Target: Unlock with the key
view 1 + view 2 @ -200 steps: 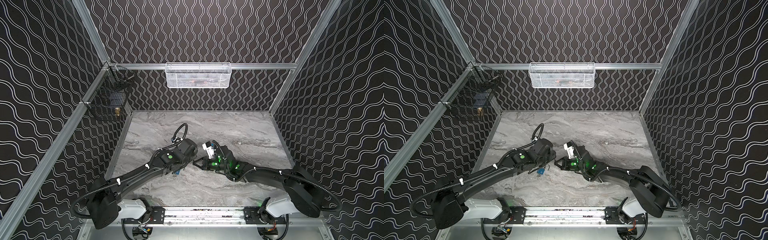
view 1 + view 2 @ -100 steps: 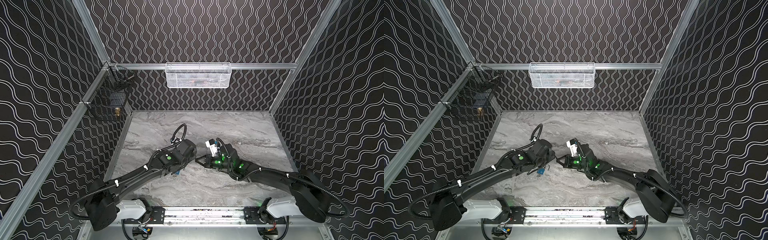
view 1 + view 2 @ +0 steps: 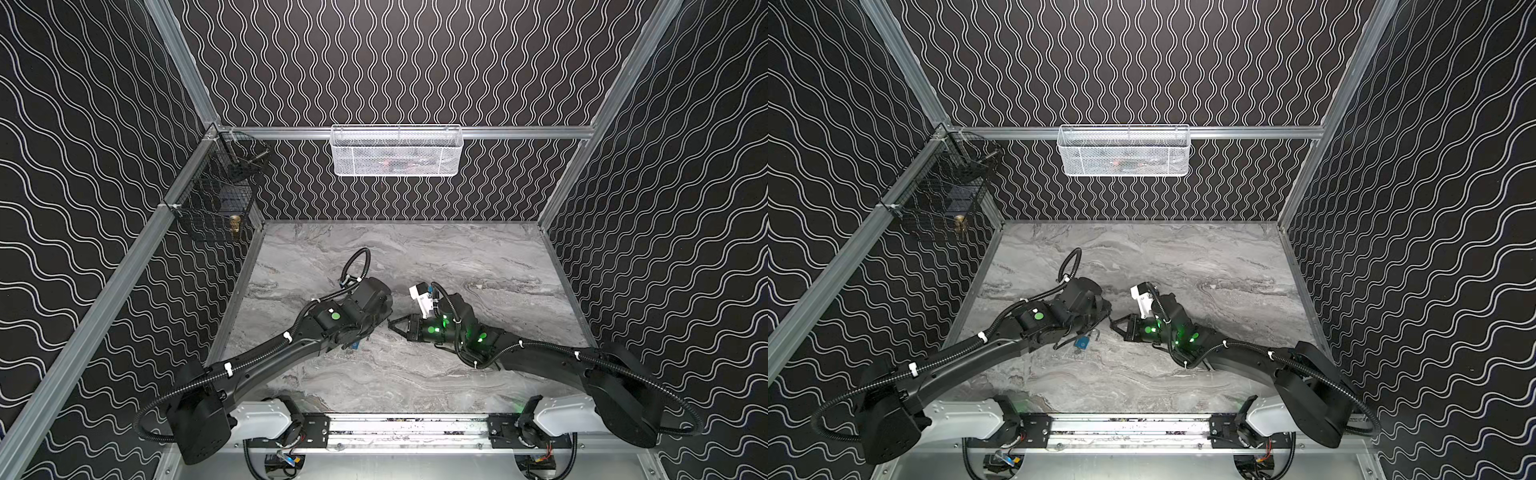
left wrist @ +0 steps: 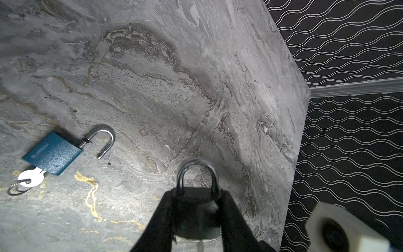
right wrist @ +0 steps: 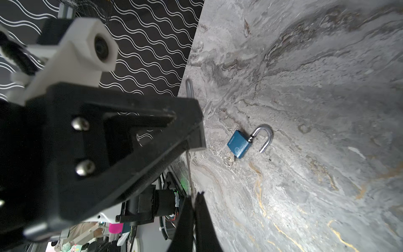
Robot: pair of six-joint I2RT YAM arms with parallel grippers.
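Left gripper [image 4: 197,200] clamps the dark padlock [image 4: 196,216] over the middle of the table [image 4: 152,87]; our right gripper [image 5: 194,197] pinches the key [image 5: 189,172] at its base. We judge a skewed turn could twist the key loose.

White mesh basket [image 3: 397,151] on back rail [image 3: 519,132], well beyond left pincer [image 4: 195,203]. Black wire basket [image 3: 216,203] far off its outer side, brass bit [image 3: 235,223] inside. Marble tabletop [image 3: 457,257] below.

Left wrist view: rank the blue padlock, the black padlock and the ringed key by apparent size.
1. blue padlock and black padlock: about alike. The black one sits close to the lens, partly hidden by the left tool, so I won't rank them.
2. ringed key, in the blue padlock: clearly smallest.
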